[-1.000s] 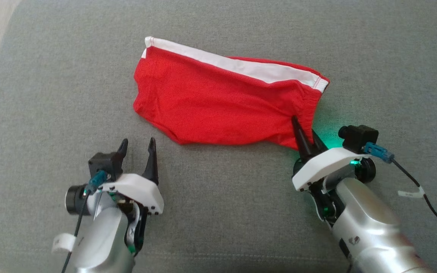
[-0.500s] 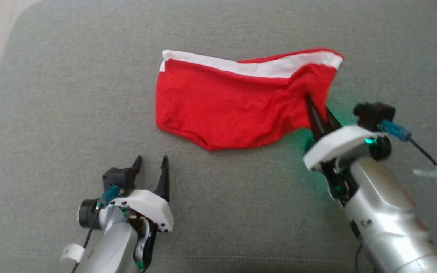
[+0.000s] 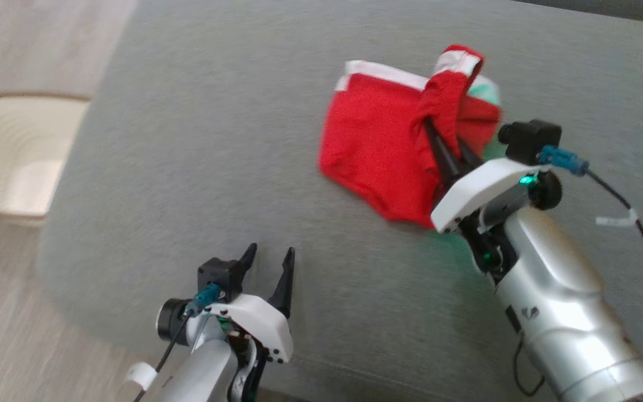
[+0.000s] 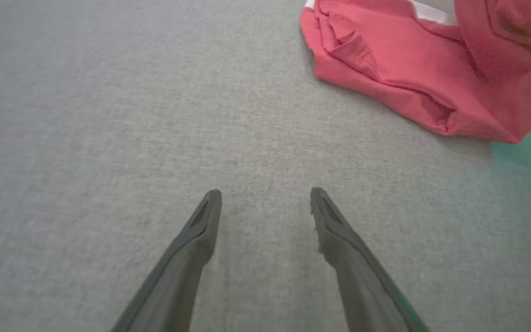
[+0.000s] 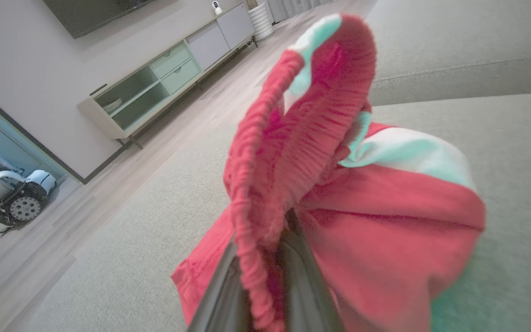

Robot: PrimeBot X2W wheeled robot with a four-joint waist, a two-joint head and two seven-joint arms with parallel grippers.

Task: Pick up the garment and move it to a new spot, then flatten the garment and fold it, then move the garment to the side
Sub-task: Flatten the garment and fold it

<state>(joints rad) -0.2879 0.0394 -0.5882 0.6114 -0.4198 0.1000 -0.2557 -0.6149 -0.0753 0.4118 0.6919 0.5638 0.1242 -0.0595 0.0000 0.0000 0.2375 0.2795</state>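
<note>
Seat: a grey woven cushion [image 3: 187,167] spreads across most of the head view, with a rounded front-left corner.
Backrest: a grey padded back [image 5: 468,55] rises behind the seat in the right wrist view.
Floor: pale wood planks [image 3: 20,44] lie left of the cushion.
Basket: a cream ribbed basket [image 3: 14,145] with a darker rim stands on the floor, near the cushion's left side.
Sideboard: a long, low, pale cabinet [image 5: 164,83] with open shelves and drawers stands against a white wall.
Screen: a dark panel [image 5: 90,11] hangs above the sideboard.
Toy car: a white ride-on car [image 5: 12,193] with black wheels sits at the right wrist view's left edge.
Cylinder: a white ribbed cylinder [image 5: 261,20] stands at the sideboard's far end.
</note>
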